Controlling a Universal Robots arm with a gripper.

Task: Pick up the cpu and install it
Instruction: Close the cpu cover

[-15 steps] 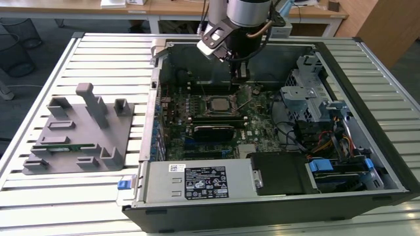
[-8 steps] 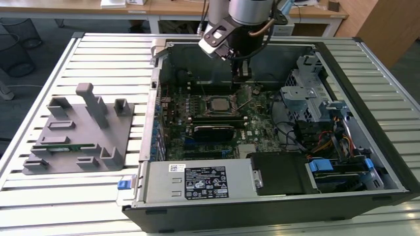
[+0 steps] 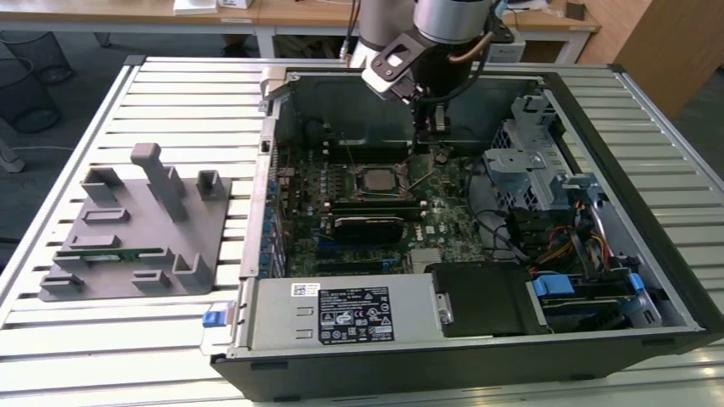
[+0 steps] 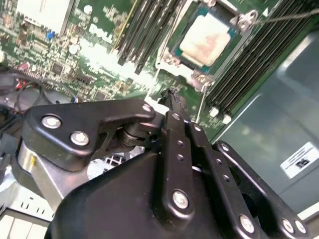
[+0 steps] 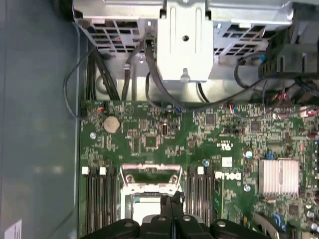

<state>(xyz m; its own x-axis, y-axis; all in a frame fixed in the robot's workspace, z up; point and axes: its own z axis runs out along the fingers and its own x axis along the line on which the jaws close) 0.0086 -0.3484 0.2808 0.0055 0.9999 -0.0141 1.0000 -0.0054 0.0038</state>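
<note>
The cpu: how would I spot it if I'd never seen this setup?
Look into the open black computer case on the slatted table, at the green motherboard on its floor. Near the board's middle, the cpu is the small flat square with a silvery metal top, framed by a metal socket bracket, unlike the long dark memory slots beside it.

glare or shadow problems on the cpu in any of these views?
Second wrist view: glare washes the cpu top pale, and the green board beside it blooms white in patches; the black gripper blocks the lower part. First wrist view: uneven light, glare washes the cpu top white, hot spots on the metal bracket, gripper covers part of the cpu. Exterior view: table bright, inside of the case dimmer, cpu readable.
</note>
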